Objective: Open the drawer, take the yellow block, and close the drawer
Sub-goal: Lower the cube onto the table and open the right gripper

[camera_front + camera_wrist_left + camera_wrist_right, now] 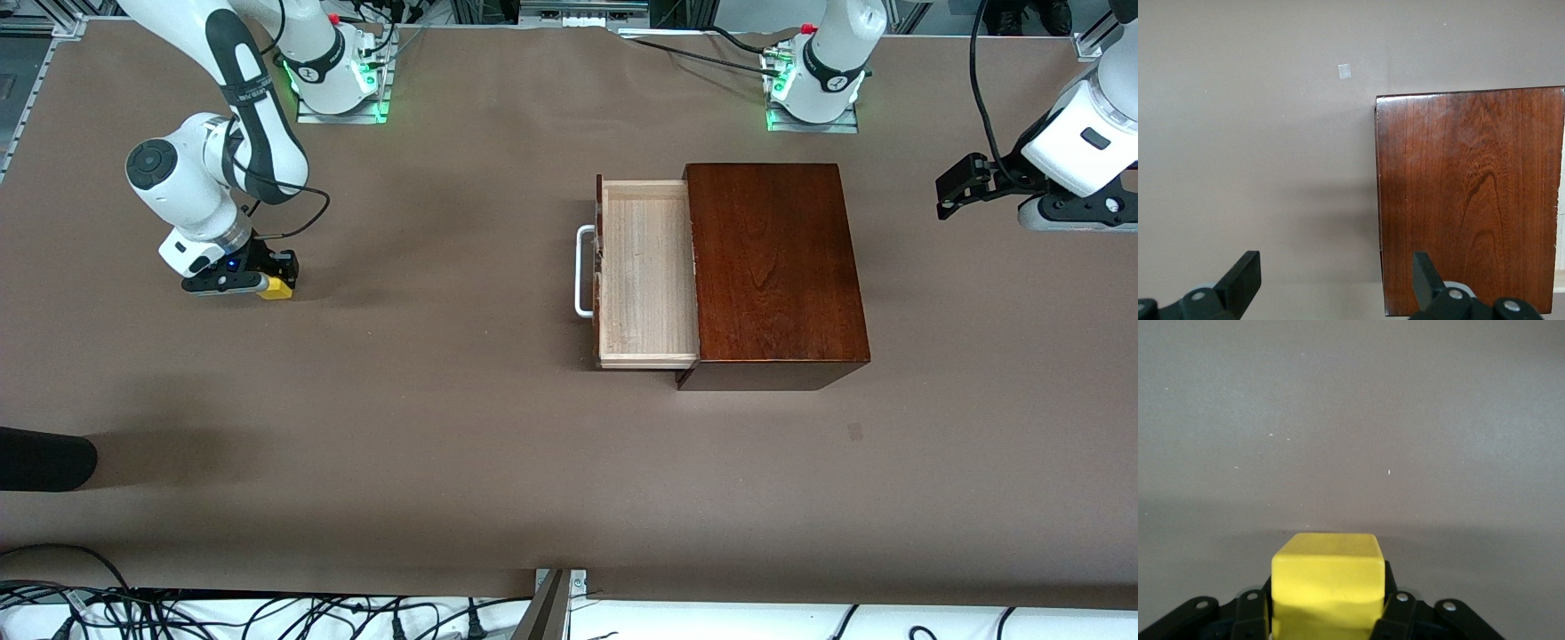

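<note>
Risk: I judge the pale light-wood drawer (646, 271) with its white U-shaped handle (582, 271) is the open item; it stands pulled out of the glossy dark-brown wooden box (773, 267), empty, and a crooked push could jam it or shove the box.
Second risk: releasing the small bright yellow block (276, 287) from height could make it roll.
Right tool (267, 284): pinching the yellow block, low over the brown tabletop (444, 427) at the right arm's end.
Left tool (1338, 280): spread wide, holding nothing, waiting above the box's edge.
</note>
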`<state>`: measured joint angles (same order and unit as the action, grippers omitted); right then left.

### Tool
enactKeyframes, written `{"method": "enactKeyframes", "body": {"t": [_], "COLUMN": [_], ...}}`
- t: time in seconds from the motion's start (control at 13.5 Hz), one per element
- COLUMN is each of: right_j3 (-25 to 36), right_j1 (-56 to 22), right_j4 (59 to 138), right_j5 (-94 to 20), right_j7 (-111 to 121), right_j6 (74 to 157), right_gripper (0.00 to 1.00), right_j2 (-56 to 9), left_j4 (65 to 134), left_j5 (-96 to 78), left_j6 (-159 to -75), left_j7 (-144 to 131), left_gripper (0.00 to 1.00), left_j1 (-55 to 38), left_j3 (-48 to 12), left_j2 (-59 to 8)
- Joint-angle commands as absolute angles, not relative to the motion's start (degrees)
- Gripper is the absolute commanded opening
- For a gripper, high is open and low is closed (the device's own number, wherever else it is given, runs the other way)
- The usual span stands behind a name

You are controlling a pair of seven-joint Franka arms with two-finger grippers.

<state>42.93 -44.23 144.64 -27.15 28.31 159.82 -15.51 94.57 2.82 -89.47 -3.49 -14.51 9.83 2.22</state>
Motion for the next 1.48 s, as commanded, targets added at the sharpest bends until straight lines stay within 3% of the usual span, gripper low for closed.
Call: {"method": "enactKeyframes", "body": {"t": [0.0, 0.37, 0.59, 0.66, 0.74, 0.81, 0.89, 1.4], "right_j3": [41.67, 39.2, 39.11, 39.11, 39.11, 39.11, 39.2, 39.81], "right_j1": [-43.86, -43.86, -43.86, -43.86, -43.86, -43.86, -44.03, -45.88], "right_j4": [144.23, 142.3, 141.24, 141.15, 141.15, 141.15, 141.15, 141.33], "right_j5": [-34.16, -52.79, -56.86, -56.95, -57.04, -57.04, -57.04, -53.8], "right_j7": [34.08, 48.22, 51.24, 51.15, 51.15, 51.15, 51.33, 53.26], "right_j6": [161.19, 161.19, 160.75, 160.66, 160.66, 160.66, 160.66, 159.18], "right_gripper": [0.0, 0.0, 0.0, 0.06, 0.19, 0.54, 1.0, 1.0], "right_j2": [-17.66, -22.05, -23.46, -23.47, -23.38, -23.38, -23.38, -21.36], "left_j4": [92.99, 92.99, 92.99, 92.99, 92.99, 92.99, 92.99, 92.9], "left_j5": [4.22, 4.22, 4.22, 4.22, 4.22, 4.22, 4.22, 4.22], "left_j6": [-89.21, -89.3, -89.3, -89.21, -89.21, -89.3, -89.3, -89.3], "left_j7": [-3.25, -3.25, -3.25, -3.25, -3.25, -3.25, -3.25, -3.25], "left_gripper": [1.0, 1.0, 1.0, 1.0, 1.0, 1.0, 1.0, 1.0], "left_j1": [-14.24, -14.33, -14.33, -14.33, -14.33, -14.33, -14.24, -14.24], "left_j3": [9.49, 9.49, 9.49, 9.49, 9.49, 9.49, 9.49, 9.49], "left_j2": [1.41, 1.41, 1.49, 1.49, 1.49, 1.49, 1.49, 1.49]}}
